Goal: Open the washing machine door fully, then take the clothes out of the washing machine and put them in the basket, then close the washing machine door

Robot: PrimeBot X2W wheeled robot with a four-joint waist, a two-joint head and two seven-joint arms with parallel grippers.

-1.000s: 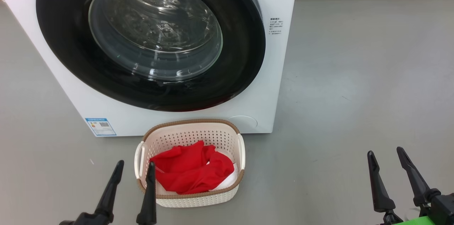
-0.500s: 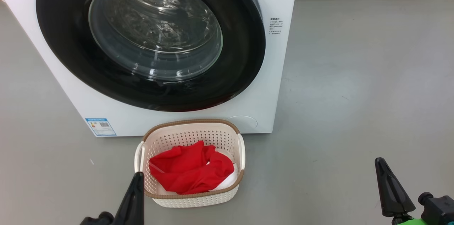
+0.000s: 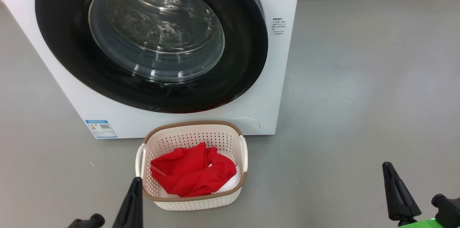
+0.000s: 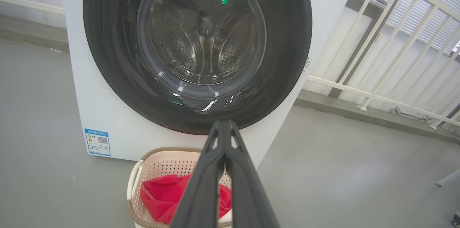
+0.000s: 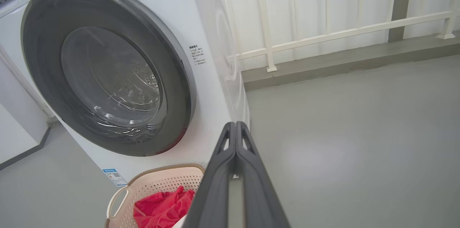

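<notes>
Nearest the camera, the left gripper [image 3: 136,182] and right gripper [image 3: 388,168] both have their fingers pinched tight together, gripping nothing. Just past the left one, the basket [image 3: 194,124] sits on the floor [image 3: 359,77] with the red clothes [image 3: 190,172] piled inside. Right behind it is the washing machine [image 3: 280,77], with the washing machine door [image 3: 64,41] shut flush.

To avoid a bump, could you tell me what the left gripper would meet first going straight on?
Probably the washing machine door, at its lower black rim above the basket; depth is unclear.
</notes>
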